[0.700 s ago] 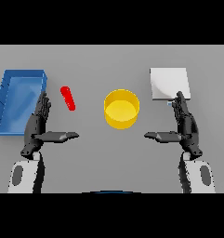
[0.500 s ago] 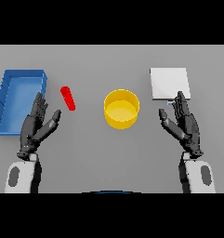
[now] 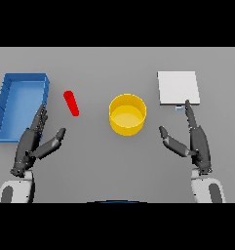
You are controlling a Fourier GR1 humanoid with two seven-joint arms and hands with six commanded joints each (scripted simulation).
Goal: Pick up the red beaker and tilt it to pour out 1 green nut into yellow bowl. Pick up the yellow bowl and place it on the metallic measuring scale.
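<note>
While the red beaker (image 3: 71, 103) stands at nine o'clock of the yellow bowl (image 3: 127, 114), left hand (image 3: 33, 145) and right hand (image 3: 193, 142) hover spread and empty.

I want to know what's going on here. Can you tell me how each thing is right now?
Beaker: standing upright on the table, not held.
Bowl: upright on the table, looks empty.
Scale: flat, nothing on it.
Blue tray: nothing seen inside.
Left hand: open, holding nothing.
Right hand: open, holding nothing.
</note>
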